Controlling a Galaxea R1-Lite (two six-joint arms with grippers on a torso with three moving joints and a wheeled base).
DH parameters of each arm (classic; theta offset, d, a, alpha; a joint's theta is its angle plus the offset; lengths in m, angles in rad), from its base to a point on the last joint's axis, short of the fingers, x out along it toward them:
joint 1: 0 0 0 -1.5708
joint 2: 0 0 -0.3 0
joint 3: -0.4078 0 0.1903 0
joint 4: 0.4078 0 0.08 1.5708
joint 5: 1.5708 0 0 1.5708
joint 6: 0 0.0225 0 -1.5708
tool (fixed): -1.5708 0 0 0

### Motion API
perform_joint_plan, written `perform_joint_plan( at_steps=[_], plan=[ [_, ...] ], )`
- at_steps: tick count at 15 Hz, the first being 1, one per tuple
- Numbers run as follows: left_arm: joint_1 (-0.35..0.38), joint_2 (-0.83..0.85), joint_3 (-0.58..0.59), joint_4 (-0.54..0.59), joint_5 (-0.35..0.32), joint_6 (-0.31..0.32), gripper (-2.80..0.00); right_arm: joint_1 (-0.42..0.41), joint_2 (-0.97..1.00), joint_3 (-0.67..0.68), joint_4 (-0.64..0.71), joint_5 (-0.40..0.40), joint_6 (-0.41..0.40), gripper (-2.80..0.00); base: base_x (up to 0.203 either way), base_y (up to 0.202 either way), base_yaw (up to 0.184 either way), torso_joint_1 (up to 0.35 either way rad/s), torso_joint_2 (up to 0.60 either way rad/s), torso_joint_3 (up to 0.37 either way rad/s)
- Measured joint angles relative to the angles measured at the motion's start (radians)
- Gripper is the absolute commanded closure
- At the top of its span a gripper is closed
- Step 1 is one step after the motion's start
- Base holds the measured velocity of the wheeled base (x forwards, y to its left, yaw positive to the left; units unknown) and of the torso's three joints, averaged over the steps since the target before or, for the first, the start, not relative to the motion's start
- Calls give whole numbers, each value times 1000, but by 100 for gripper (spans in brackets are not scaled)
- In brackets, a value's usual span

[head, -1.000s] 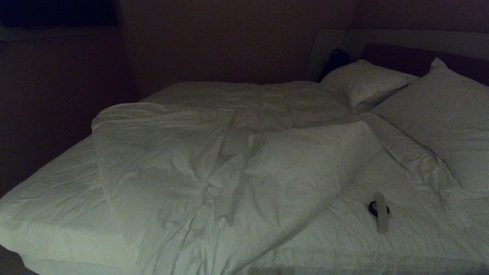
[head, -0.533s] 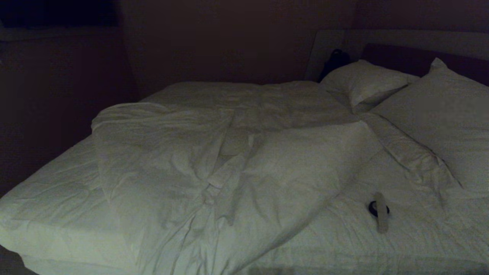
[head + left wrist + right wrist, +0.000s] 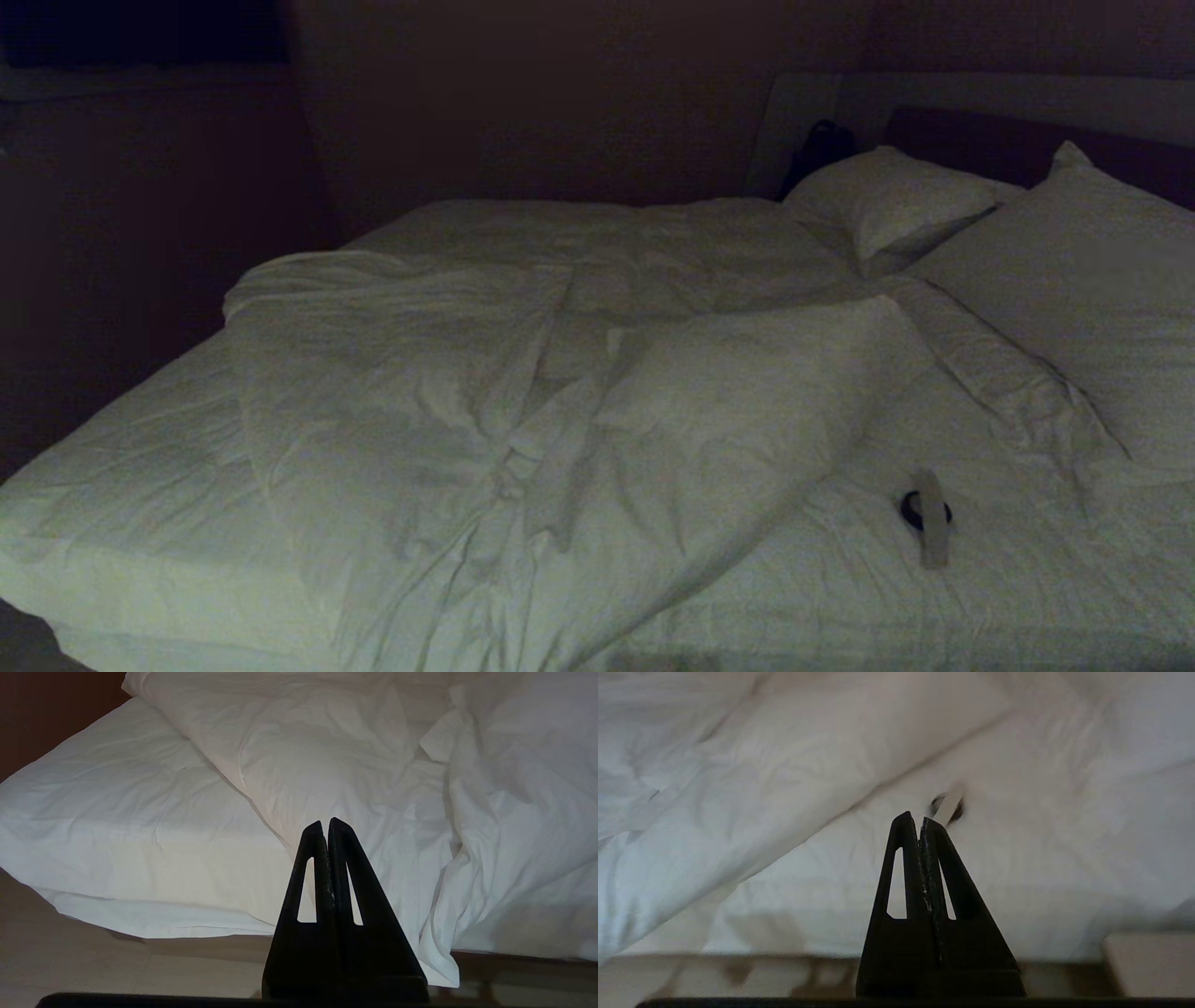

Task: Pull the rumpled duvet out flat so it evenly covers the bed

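Dim room, bed unchanged across glances. Duvet still bunched mid-mattress, ahead of left gripper; right gripper faces bare sheet. Both pressed together, empty. Pull not begun.

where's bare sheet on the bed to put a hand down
Bare sheet lies left of the duvet toward the bed's left corner, and right of it around the small dark ring with a strip, below the pillows. The middle is crowded with bunched folds.

Each pincer, left pincer and right pincer, is formed of two black tapered fingers pierced by narrow triangular slots.
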Motion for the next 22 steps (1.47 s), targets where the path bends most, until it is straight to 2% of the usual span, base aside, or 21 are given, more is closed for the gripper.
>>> perform_joint_plan(
  at_steps=[7, 12, 16, 22],
  plan=[
    [0, 0, 0, 0, 0, 0, 0, 27, 474, -18, -174, 84, 220, 0, 0, 0, 0, 0, 0, 0],
    [0, 0, 0, 0, 0, 0, 0, 24, 707, 7, -328, 94, 360, 0, 0, 0, 0, 0, 0, 0],
    [0, 0, 0, 0, 0, 0, 0, 19, 871, 55, -455, 91, 417, 0, 0, 0, 0, 0, 0, 0],
    [0, 0, 0, 0, 0, 6, 0, -10, 1188, 134, -679, 84, 430, 0, 0, 0, 0, 0, 0, 0]
  ],
)
